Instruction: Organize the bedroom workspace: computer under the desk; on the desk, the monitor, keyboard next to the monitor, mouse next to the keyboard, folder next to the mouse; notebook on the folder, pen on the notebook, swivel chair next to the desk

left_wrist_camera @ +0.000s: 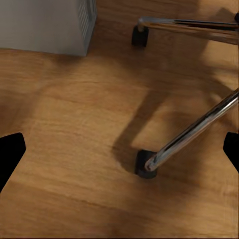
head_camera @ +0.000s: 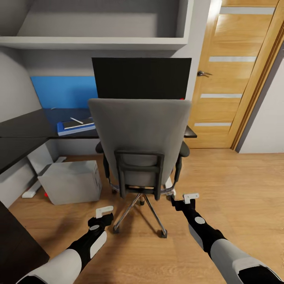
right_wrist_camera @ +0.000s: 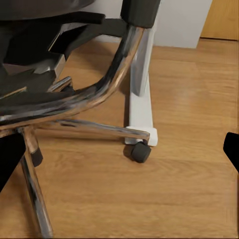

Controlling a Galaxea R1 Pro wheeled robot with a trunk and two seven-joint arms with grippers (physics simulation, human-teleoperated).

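Note:
The swivel chair (head_camera: pixel 140 130) stands with its grey back toward me, pushed up to the black desk (head_camera: pixel 23 128). Behind it rises the monitor (head_camera: pixel 142 77). On the desk to the left lies the blue folder (head_camera: pixel 67 129) with the grey notebook (head_camera: pixel 79 124) on it and the pen (head_camera: pixel 77 120) on top. The grey computer (head_camera: pixel 73 182) sits on the floor below the desk edge. My left gripper (head_camera: pixel 103 213) (left_wrist_camera: pixel 119 154) hangs open over the chair's chrome base (left_wrist_camera: pixel 199 129). My right gripper (head_camera: pixel 188 199) (right_wrist_camera: pixel 119 154) is open beside the chair frame (right_wrist_camera: pixel 99 89). Keyboard and mouse are hidden.
An oak door (head_camera: pixel 232 75) stands shut at the right, with open wood floor (head_camera: pixel 236 185) before it. A blue wall panel (head_camera: pixel 63 91) and a grey shelf (head_camera: pixel 94 41) are above the desk. The white desk leg (right_wrist_camera: pixel 142 84) stands by a caster (right_wrist_camera: pixel 141 152).

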